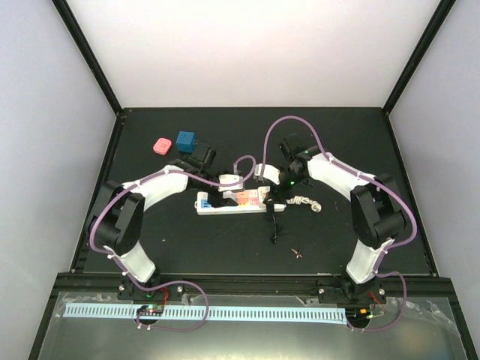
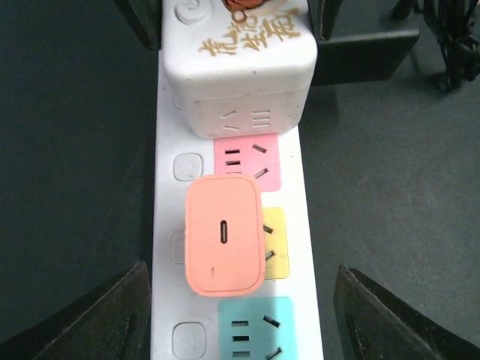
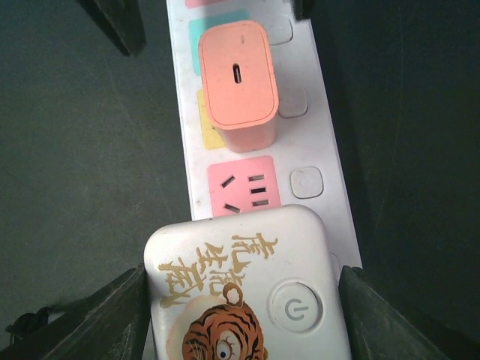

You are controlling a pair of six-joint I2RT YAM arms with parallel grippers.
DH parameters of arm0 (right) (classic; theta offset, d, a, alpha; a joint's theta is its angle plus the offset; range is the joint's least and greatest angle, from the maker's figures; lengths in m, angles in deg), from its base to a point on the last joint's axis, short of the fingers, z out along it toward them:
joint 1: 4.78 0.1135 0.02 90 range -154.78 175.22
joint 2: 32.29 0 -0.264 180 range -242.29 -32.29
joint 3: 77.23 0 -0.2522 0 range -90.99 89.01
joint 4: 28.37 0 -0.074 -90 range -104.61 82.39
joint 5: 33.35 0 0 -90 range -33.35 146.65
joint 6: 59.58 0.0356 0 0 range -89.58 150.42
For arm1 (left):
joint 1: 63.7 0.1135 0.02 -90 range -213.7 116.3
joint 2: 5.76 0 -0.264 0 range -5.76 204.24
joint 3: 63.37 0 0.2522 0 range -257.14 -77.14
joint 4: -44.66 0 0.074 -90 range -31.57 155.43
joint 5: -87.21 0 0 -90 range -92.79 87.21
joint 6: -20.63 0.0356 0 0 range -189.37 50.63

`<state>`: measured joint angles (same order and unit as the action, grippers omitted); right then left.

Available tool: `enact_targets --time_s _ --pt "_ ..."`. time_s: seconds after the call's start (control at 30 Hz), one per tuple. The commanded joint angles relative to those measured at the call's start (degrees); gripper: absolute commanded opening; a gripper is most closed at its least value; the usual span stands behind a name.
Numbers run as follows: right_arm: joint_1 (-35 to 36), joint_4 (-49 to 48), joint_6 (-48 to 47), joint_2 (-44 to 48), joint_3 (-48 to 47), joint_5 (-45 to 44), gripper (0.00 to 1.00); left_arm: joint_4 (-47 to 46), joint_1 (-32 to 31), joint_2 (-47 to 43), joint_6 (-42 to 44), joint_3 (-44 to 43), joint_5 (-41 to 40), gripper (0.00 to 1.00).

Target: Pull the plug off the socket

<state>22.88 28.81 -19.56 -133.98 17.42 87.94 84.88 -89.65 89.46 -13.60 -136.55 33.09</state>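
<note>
One black tabletop carries one socket at its middle. It lies loose, so a pull may lift the whole strip.

Two bodies sit in it:
- **One white adapter** is flanked closely by the right gripper; clamped or not, I cannot tell.
- **One salmon plug** is straddled by the left gripper, fingers apart. Closing off-centre could slip off it.

One blue block and one pink block lie well apart from the strip.

A robot-lab test booth: bare white walls, black frame, black table.
</note>
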Motion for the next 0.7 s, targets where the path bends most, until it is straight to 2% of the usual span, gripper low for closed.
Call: enact_targets --time_s 0.0,0.23,0.43,0.67 --pt "0.42 -1.55 0.25 -1.21 -0.39 0.27 0.68 -0.52 -1.87 2.07 2.12 -1.50 -3.96 0.67" --pt "0.75 -1.76 -0.01 -1.83 -0.22 0.17 0.59 -0.62 -4.05 3.65 1.63 -2.29 -8.18 0.58" --pt "0.73 -2.09 -0.50 -1.93 0.63 -0.32 0.53 -1.53 -4.68 3.48 1.00 -1.90 -9.74 0.42" --pt "0.73 -2.40 -0.90 -2.19 1.36 -0.86 0.47 -1.00 -4.87 2.59 -1.81 -3.16 -9.29 0.31"
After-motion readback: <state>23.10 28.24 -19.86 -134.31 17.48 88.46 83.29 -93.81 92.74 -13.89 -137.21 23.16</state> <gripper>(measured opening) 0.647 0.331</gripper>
